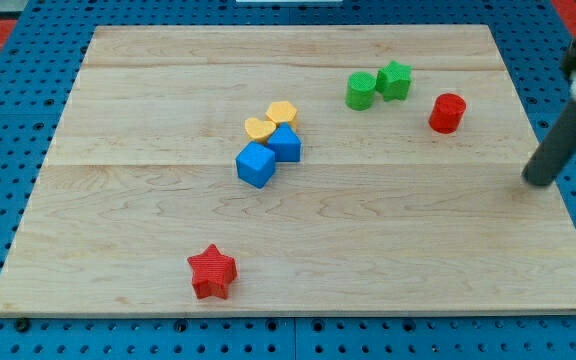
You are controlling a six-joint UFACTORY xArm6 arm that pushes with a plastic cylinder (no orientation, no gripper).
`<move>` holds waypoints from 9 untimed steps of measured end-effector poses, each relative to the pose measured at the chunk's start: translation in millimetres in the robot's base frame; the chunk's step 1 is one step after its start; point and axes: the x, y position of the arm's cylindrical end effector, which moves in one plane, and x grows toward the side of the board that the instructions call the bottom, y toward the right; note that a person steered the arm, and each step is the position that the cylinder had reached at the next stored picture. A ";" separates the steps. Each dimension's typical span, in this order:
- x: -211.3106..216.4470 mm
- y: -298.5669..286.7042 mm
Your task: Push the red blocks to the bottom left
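A red star block (212, 272) lies near the board's bottom left. A red cylinder block (447, 113) stands at the upper right. My tip (538, 181) moves over the board near its right edge, below and to the right of the red cylinder, well apart from it. The dark rod rises from the tip toward the view's upper right corner.
A green cylinder (360, 90) and a green star (394, 80) touch at the upper right. A yellow heart (259, 128), a yellow hexagon (282, 112), and two blue blocks (256, 165) (285, 144) cluster at the centre. The wooden board (118, 200) sits on a blue pegboard.
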 end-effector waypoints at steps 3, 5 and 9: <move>-39.8 -160.4; -43.2 -225.6; 138.0 -281.4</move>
